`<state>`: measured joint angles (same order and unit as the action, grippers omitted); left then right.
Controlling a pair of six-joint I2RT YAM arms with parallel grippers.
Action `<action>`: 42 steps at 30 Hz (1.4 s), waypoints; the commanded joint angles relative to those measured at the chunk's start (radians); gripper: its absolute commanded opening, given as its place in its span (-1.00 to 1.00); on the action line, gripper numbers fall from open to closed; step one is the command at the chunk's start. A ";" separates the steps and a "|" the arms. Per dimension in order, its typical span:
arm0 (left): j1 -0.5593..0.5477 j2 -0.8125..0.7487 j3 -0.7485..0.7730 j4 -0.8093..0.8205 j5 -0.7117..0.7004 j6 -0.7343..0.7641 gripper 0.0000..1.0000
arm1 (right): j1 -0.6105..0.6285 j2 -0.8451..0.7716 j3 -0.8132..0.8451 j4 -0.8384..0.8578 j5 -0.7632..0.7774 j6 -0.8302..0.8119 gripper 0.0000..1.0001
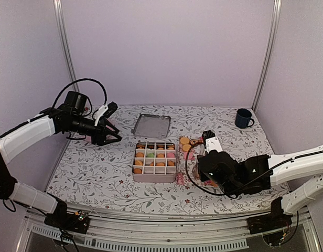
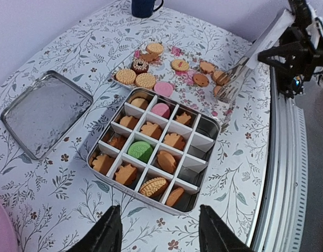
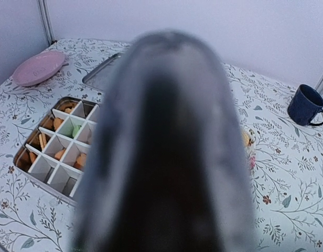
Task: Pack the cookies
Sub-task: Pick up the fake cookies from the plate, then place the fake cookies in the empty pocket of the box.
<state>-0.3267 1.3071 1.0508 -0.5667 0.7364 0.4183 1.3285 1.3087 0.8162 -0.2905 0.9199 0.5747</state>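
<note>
Top view: table [image 1: 88,168] under leaf-print cloth, walls on 3 sides. Square metal tin [image 1: 154,178] mid-frame with a white 4x4 divider. Cookies [image 1: 160,155] sit in most cells, and more lie loose just right of the tin. Flat metal lid [image 1: 151,125] lies above the tin, apart from it. Blue mug [image 1: 244,118] upper right, well clear. Left arm [image 1: 35,128] at left, left jaws apart, hovering off the tin's upper-left corner. Right arm [image 1: 287,165] lower right, reaching to the loose pile.

Left wrist: biscuits are round or leaf-shaped, 1 green, 1 pink in the tin. 3 right-column cells show bare dividers. Thin metal tongs [image 2: 237,79] slant down onto the loose cookies, right jaws clamped on them.

Right wrist: a blurred grey shape fills the centre. Pink plate [image 3: 38,67] upper left, tin at the left edge.
</note>
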 commanded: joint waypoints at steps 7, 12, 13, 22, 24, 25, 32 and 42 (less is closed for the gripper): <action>0.077 -0.016 -0.001 -0.006 0.000 -0.009 0.01 | 0.009 0.033 0.142 0.392 -0.081 -0.364 -0.79; 0.104 -0.012 -0.017 -0.005 0.008 -0.014 0.00 | 0.009 0.179 0.247 0.511 -0.199 -0.446 -0.78; 0.108 -0.013 -0.019 -0.005 0.009 -0.015 0.00 | 0.009 0.212 0.270 0.527 -0.220 -0.465 -0.78; 0.122 -0.031 -0.038 -0.008 0.018 -0.009 0.01 | 0.004 0.415 0.386 0.601 -0.324 -0.530 -0.76; 0.123 -0.033 -0.038 -0.010 0.019 -0.007 0.01 | 0.003 0.427 0.416 0.600 -0.330 -0.525 -0.76; 0.124 -0.034 -0.037 -0.011 0.020 -0.007 0.01 | 0.003 0.427 0.411 0.600 -0.331 -0.523 -0.76; 0.123 -0.027 -0.039 -0.012 0.034 -0.005 0.01 | 0.003 0.393 0.350 0.589 -0.352 -0.472 -0.72; 0.124 -0.031 -0.040 -0.012 0.037 -0.006 0.02 | 0.003 0.370 0.309 0.564 -0.353 -0.432 -0.65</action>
<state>-0.2131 1.2934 1.0225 -0.5674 0.7521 0.4107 1.3285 1.7294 1.1439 0.2497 0.5674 0.1146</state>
